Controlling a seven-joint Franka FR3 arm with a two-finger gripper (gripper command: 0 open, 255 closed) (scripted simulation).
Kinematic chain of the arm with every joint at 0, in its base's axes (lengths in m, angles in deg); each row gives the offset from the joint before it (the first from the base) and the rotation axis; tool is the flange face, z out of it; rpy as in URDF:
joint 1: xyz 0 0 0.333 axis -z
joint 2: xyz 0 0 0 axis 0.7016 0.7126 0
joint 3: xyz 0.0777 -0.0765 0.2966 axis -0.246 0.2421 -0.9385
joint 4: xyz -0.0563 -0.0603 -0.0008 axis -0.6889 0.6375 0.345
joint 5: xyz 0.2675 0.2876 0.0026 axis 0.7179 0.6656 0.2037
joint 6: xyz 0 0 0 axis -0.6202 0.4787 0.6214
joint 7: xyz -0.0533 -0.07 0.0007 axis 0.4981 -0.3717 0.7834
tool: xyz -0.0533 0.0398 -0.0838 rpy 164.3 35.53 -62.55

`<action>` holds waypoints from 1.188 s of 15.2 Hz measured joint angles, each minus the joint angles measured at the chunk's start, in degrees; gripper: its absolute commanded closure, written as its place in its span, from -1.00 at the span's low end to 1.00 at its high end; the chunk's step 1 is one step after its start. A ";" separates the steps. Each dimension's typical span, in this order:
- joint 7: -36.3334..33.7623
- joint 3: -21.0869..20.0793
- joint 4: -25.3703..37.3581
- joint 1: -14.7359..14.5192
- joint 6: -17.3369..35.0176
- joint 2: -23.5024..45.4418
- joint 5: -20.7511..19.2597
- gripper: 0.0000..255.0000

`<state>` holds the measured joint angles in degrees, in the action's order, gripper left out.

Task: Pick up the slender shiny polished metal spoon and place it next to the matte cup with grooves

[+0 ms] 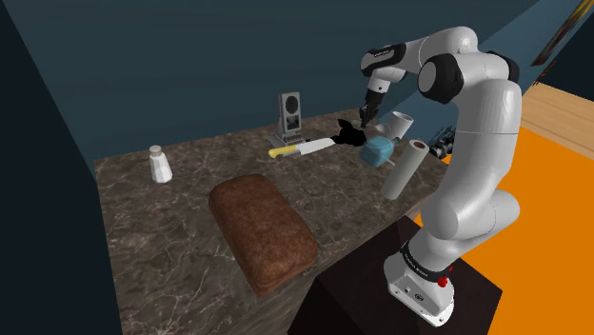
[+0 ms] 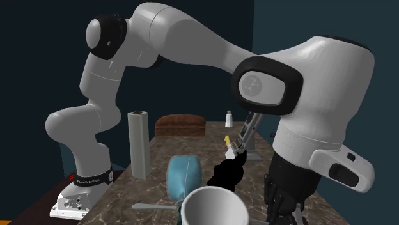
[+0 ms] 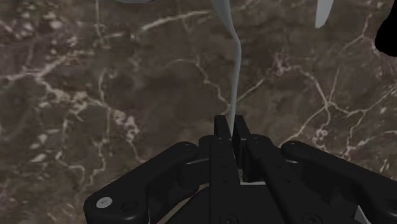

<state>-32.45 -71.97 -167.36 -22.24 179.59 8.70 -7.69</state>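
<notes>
Half done: the gripper (image 3: pixel 231 125) is clamped on the spoon (image 3: pixel 236 76), with placing beside the cup (image 1: pixel 398 122) not yet done.

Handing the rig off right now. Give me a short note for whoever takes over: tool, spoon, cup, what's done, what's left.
The tool is shut on the spoon, clasping its thin grey handle; the rest of it points toward the marble counter.
The cup is white and close beside the tool in the shoulder view, next to a blue object. I cannot make out grooves.
Done: spoon grasped.
Left: bring it beside the cup, set it down, open, back away.
</notes>
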 measured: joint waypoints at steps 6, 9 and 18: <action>0.00 0.09 0.04 0.12 0.11 0.26 -0.05 -1.00; -0.10 0.21 2.34 0.37 -2.26 0.13 -0.22 -1.00; -0.46 0.37 7.21 0.82 -7.11 0.15 -0.43 -1.00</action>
